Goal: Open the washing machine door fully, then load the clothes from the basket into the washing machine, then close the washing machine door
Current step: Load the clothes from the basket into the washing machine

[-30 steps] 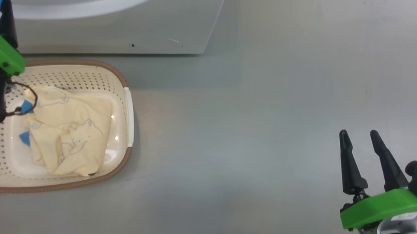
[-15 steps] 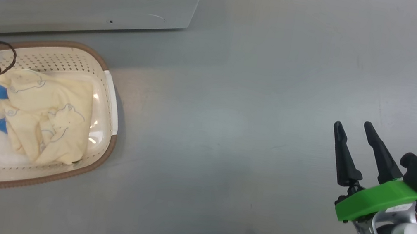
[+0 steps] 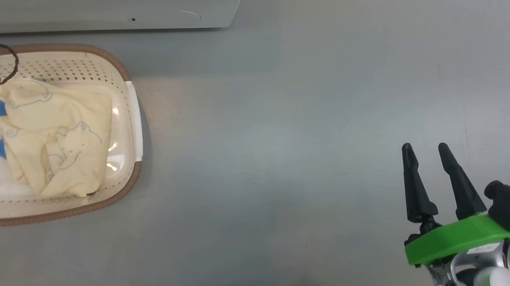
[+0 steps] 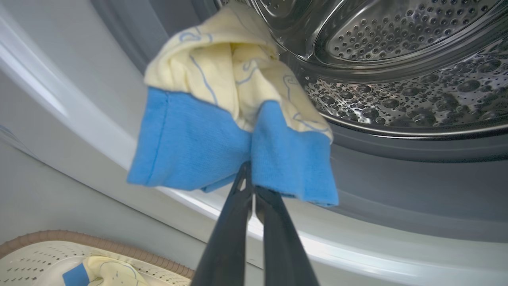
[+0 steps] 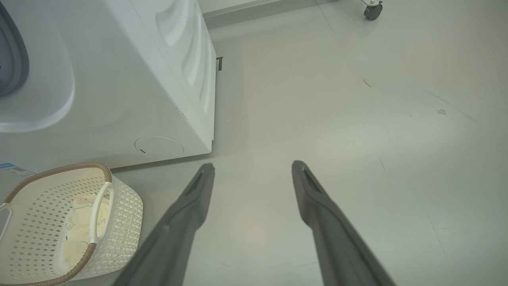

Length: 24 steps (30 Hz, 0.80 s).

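Left gripper [image 4: 252,178]: fingers pressed together, tips buried in the fold of the blue cuff of a garment [image 4: 222,99]. It looks like a pinch on the cloth, but the fold hides the tips, so the bite depth is not sure. The garment sits at the mouth of the washing machine [image 4: 99,131], draped over the grey gasket [image 4: 397,186]. Its cream part is toward the drum [image 4: 397,47] and its blue cuffs hang outward over the washing machine's front ring. Not loaded yet.

Right gripper [image 3: 425,147]: fingers apart, holding nothing, well off to the side of the washing machine, above bare floor [image 3: 282,167].

The basket [image 3: 125,184] is on the floor just in front of the washing machine's base, with more clothes [image 3: 56,137] bunched inside.

Risks:
- Thin pinch on the cuff edge: the cloth slips out on the push, and the garment slides off the washing machine's lip to the floor or back into the basket.
- Push too shallow: the cuff stays on the gasket and gets trapped when the door closes.
- Fingertips snag the gasket or scrape the drum rim if driven in low.
- Cloth clings to the fingers on release and gets dragged back out of the washing machine.
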Motion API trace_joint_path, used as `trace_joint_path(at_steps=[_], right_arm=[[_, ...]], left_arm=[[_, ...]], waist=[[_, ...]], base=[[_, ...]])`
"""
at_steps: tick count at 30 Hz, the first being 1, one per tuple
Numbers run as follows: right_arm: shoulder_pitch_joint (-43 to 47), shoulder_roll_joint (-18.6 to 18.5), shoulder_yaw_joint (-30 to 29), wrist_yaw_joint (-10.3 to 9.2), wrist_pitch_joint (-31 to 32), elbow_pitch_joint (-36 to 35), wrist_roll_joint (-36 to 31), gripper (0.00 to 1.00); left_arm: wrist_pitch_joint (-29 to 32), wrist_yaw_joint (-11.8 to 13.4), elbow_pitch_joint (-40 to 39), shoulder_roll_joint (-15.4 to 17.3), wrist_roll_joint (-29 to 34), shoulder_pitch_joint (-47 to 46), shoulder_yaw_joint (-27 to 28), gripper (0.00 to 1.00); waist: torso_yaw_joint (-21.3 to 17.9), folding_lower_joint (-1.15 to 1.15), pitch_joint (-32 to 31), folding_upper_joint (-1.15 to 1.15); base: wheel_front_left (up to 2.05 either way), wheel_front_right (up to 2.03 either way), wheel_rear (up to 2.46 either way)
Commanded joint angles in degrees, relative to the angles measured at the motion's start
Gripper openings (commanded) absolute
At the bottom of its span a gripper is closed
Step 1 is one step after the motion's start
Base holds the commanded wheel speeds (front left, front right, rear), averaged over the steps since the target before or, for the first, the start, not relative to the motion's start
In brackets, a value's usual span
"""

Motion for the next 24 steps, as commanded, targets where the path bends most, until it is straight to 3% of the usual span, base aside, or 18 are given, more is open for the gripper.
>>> trace_joint_path(at_steps=[1,11,18,24], right_arm=[[-0.3,-0.87,0.66,-0.01,-0.5,-1.32,0.42,1.0],[0.39,-0.87,0.18,-0.01,0.55,-2.26,0.63,1.0],[0.92,-0.87,0.55,-0.01,1.16,-3.02,1.47,1.0],[0.11,-0.87,2.52,-0.01,0.42,-2.56,3.37,1.0]], left_arm=[[0.04,-0.4,-0.68,2.11,-0.06,-1.3,0.4,0.0],[-0.58,-0.89,-0.35,2.37,3.33,-1.62,-4.0,0.0],[-0.72,5.44,-5.96,6.13,14.4,-5.0,-12.07,0.0],[7.04,8.46,-11.3,11.15,21.28,-10.64,-17.33,0.0]], waist=[[0.37,0.0,-0.18,0.0],[2.69,0.0,-1.13,0.0],[3.79,0.0,-0.92,0.0],[2.0,0.0,0.95,0.0]], base=[[0.0,0.0,0.0],[0.0,0.0,0.0],[0.0,0.0,0.0],[0.0,0.0,0.0]])
